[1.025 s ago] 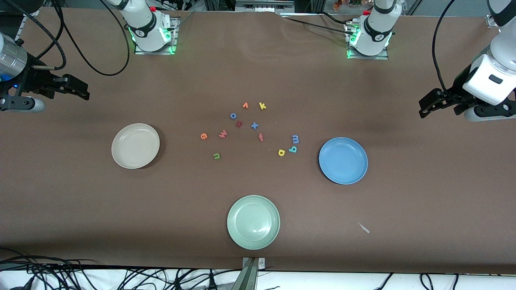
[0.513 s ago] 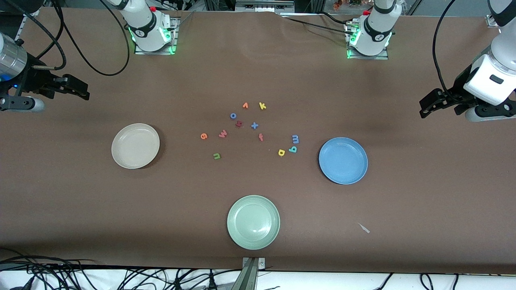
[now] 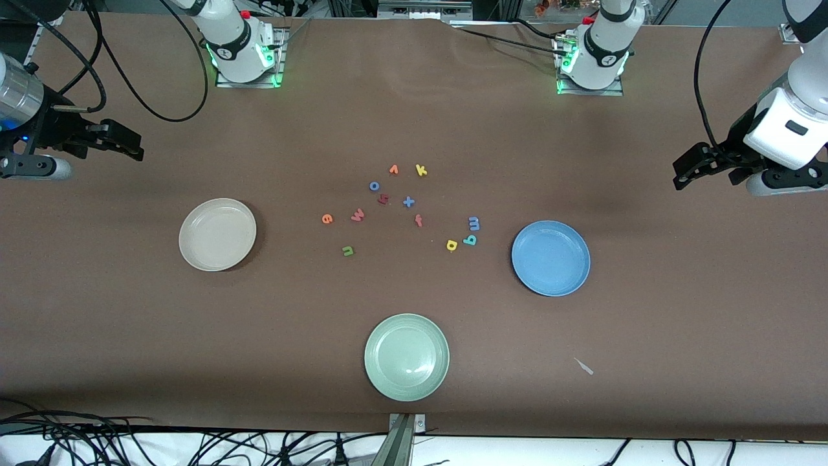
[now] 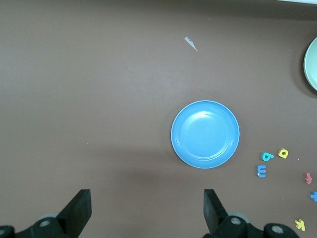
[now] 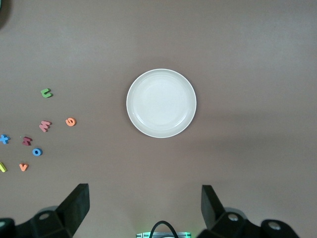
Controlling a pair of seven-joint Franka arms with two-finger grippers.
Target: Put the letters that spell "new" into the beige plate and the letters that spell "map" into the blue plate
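Nearest the front camera sits the pale green plate (image 3: pixel 406 356), which takes nothing. Farther from the camera lie the blue plate (image 3: pixel 550 257) toward the left arm's end and the beige plate (image 3: pixel 217 233) toward the right arm's end, both bare. Between them the foam letters are scattered on the brown surface (image 3: pixel 647 310): the green "n" (image 3: pixel 348 250) nearest, then the yellow "a" (image 3: pixel 451 244) just beside the teal "p" (image 3: pixel 470 240), the periwinkle "m" (image 3: pixel 474 223), the orange "e" (image 3: pixel 326 219) and the pinkish "w" (image 3: pixel 357 214). Farther off are the decoys: a reddish "f" (image 3: pixel 418 221), a blue "x" (image 3: pixel 408 202), a dark red letter (image 3: pixel 383 199), a blue "o" (image 3: pixel 374 186), an orange "v" (image 3: pixel 393 169) and a yellow "k" (image 3: pixel 421 170).

The left claw (image 3: pixel 702 169) hangs over the surface at its own end, the right claw (image 3: pixel 116 141) likewise, both with fingers spread wide and holding nothing.

No letter is sorted yet. Judging by the layout, each arm should work its own side. The "a" and "p" lie nearly touching, so the fingers should straddle one letter from its free sides. The "w" lies near the dark red letter, so aim carefully.
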